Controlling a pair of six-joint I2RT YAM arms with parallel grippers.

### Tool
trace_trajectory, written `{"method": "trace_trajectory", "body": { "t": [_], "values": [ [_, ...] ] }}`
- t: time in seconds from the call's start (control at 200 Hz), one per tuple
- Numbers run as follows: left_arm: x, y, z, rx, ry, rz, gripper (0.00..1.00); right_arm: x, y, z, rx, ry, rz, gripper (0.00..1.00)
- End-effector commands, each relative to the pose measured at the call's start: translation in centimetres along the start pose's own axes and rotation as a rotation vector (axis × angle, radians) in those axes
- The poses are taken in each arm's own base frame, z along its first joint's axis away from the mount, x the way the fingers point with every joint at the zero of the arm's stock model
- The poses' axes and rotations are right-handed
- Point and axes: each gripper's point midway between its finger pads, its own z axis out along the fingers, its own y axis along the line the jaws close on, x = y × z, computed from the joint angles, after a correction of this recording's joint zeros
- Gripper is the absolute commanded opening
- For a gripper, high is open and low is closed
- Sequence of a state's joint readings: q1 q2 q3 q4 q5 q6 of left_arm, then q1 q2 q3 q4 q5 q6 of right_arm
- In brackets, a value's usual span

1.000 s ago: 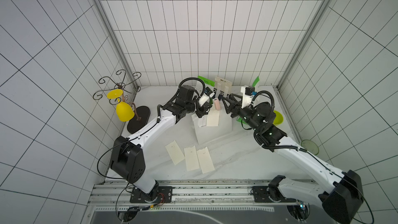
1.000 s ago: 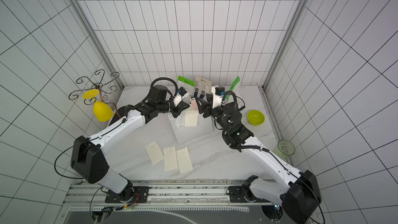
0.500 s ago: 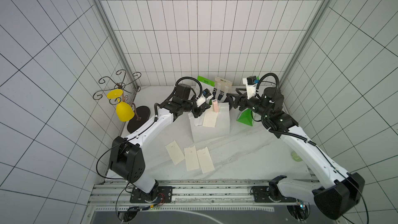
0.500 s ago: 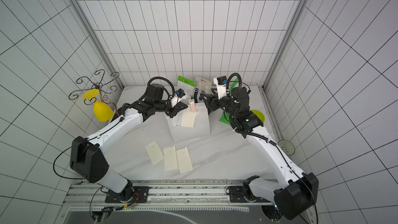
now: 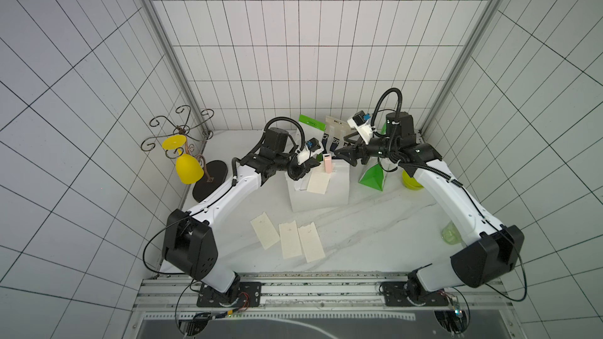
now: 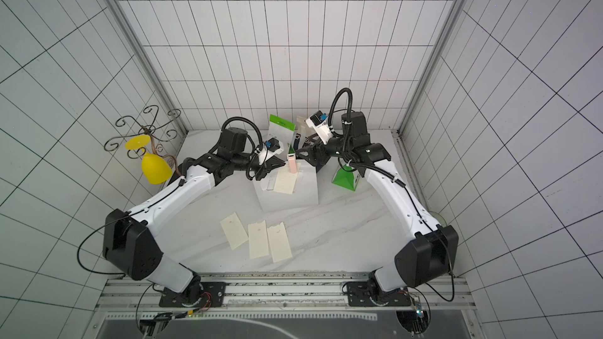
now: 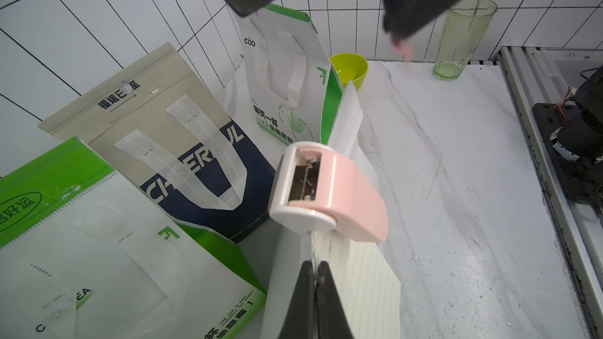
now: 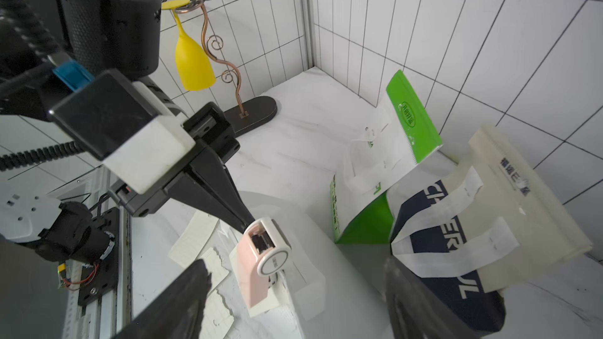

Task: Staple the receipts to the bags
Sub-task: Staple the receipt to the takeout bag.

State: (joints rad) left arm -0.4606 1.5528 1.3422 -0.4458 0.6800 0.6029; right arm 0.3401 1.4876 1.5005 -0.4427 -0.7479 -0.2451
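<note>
A plain white bag stands mid-table with a cream receipt lying against its front. My left gripper is shut, pinching the bag's top edge and the receipt together. A pink stapler sits clamped on that same edge, just beyond the left fingertips. My right gripper is open, its fingers wide on either side of the stapler and clear of it. Three more receipts lie flat near the front.
Behind the white bag stand a navy bag and a green-and-white bag. Another green-and-white bag stands to the right. A yellow glass hangs on a wire stand. A lime bowl and a green cup stand at the right.
My right gripper has opened wider near the stapler, which stays on the bag's edge. The left gripper has kept its pinch in place.
</note>
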Motion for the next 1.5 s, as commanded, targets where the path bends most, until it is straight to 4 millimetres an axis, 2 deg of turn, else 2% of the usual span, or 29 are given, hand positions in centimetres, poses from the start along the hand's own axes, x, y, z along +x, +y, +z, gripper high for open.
{"method": "trace_trajectory", "body": {
  "t": [0.0,0.19,0.455,0.815,0.979,1.124,1.494],
  "values": [
    [-1.4,-0.6,-1.0,0.010,-0.054,0.064,0.00,-2.7,2.0,-1.7,-0.080,-0.016,-0.162,0.84],
    [-1.3,-0.7,-1.0,0.015,-0.057,0.058,0.00,-1.1,2.6,-0.1,-0.174,0.048,-0.184,0.86],
    [-1.2,-0.9,-1.0,0.016,-0.061,0.059,0.00,1.0,2.4,3.1,-0.183,0.131,-0.198,0.86],
    [-1.4,-1.1,-1.2,0.018,-0.075,0.065,0.00,2.8,2.7,4.8,-0.247,0.190,-0.231,0.86],
    [-1.4,-1.2,-1.1,0.028,-0.084,0.063,0.00,3.6,2.4,5.5,-0.252,0.202,-0.225,0.81],
    [-1.5,-1.5,-1.1,0.040,-0.094,0.060,0.00,3.9,2.7,5.9,-0.296,0.198,-0.216,0.77],
    [-1.3,-1.6,-0.9,0.057,-0.087,0.061,0.00,2.8,2.5,6.0,-0.280,0.192,-0.236,0.81]
  ]
}}
